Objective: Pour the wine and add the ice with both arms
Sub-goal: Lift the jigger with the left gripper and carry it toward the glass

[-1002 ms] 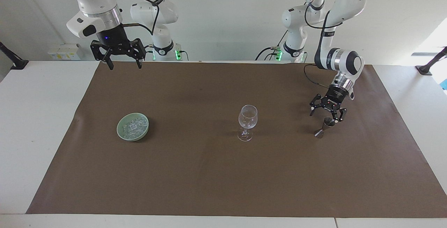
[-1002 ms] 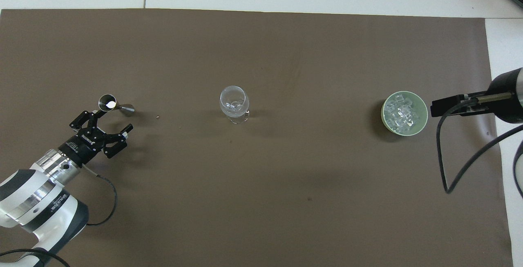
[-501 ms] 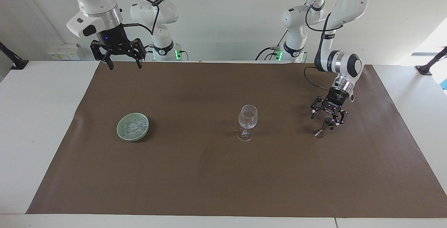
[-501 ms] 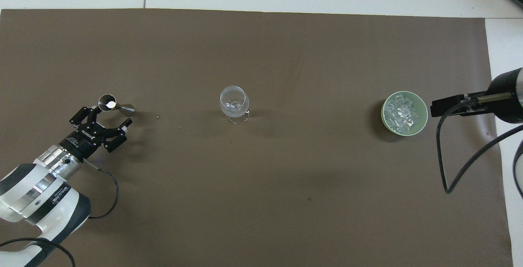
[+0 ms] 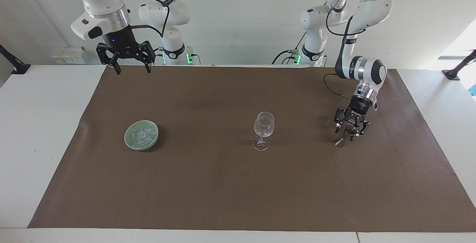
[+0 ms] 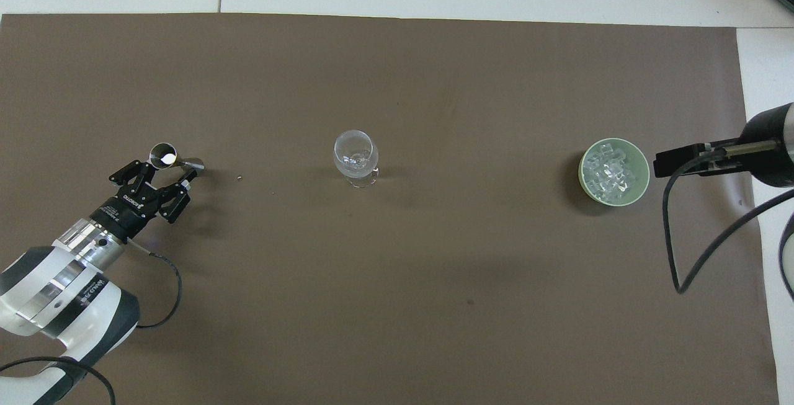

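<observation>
Basically nothing's poured yet: glass (image 5: 263, 129) looks empty, ice (image 5: 142, 134) sits in its bowl (image 5: 129, 141). Left gripper (image 5: 350, 130) straddles the jigger (image 5: 348, 134), grip unclear. Right gripper (image 5: 131, 65) waits, open, over the mat's edge.

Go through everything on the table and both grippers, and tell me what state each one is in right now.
Jigger: upright on the mat, at the left arm's end.
Left gripper: down around the jigger, fingers on either side of it.
Right gripper: open, raised, waiting over the mat's edge.
Glass: upright at mid-table, no wine visible.
Bowl: upright at the right arm's end, holding the ice.
Ice: heaped in the bowl.
</observation>
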`<state>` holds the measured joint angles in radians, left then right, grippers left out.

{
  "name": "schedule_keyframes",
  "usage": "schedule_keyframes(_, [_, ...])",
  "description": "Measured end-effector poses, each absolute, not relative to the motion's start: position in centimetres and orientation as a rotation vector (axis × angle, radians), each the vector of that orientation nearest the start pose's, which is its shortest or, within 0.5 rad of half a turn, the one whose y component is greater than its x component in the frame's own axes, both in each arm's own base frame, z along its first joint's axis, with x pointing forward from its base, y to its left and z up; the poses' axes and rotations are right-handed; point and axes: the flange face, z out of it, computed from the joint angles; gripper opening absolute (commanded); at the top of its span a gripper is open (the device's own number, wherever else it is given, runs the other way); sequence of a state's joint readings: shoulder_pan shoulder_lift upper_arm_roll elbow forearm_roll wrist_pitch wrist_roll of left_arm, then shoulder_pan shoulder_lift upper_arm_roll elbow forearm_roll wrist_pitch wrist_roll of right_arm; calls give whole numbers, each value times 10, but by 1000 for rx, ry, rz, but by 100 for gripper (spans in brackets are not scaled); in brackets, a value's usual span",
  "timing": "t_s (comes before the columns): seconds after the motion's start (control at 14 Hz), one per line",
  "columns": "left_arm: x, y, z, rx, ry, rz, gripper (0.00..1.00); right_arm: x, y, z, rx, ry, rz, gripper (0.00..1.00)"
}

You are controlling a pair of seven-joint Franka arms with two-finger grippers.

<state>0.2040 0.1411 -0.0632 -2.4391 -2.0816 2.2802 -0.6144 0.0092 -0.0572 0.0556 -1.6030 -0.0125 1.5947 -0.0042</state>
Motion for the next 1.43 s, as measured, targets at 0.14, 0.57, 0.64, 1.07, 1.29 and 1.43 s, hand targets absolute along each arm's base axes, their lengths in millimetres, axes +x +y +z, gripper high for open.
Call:
schedule_keyframes(0.14, [481,47,244,525,1885,-497,31,538,35,643,-3153,-109,-78,100])
schedule_keyframes(0.57, [481,47,243,515,1886,-496,0,538,35,643,-3153,-109,-78,100])
schedule_keyframes(0.64, [481,47,243,515,1886,-496,0,538,35,643,-3153,-109,-78,100])
schedule_keyframes(1.07, [485,48,247,514,1878,-492,0,538,35,643,-3153,-109,-78,100])
schedule_keyframes(1.29, [492,48,254,517,1858,-484,0,538,35,643,-3153,-109,-78,100])
schedule_keyframes(1.43, [499,48,260,523,1839,-480,0,538,35,643,-3153,-109,-78,100])
